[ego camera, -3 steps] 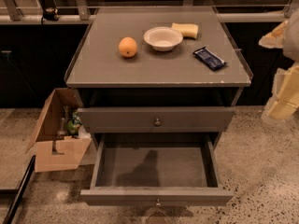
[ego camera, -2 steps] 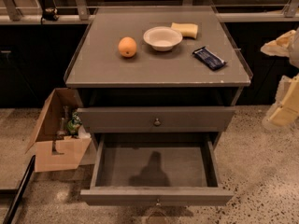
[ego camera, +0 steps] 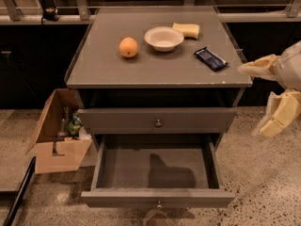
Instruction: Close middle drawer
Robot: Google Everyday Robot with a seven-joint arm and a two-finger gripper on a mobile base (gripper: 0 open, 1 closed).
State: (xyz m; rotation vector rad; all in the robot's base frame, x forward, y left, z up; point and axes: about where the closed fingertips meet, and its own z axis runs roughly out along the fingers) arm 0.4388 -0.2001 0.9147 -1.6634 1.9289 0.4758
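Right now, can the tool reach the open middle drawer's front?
Probably yes: the tool hangs right of the cabinet, higher than the pulled-out front of the middle drawer, with only floor between them.

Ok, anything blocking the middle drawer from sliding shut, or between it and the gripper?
Nothing visible. The middle drawer stands pulled out, its inside empty; the gripper hangs open to its upper right, only bare floor between.

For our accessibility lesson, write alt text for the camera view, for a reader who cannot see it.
The middle drawer of a grey cabinet stands pulled open and empty, while the robot's open pincer hangs at the right, apart from it. On top lie an orange, a bowl, a sponge and a snack bar.
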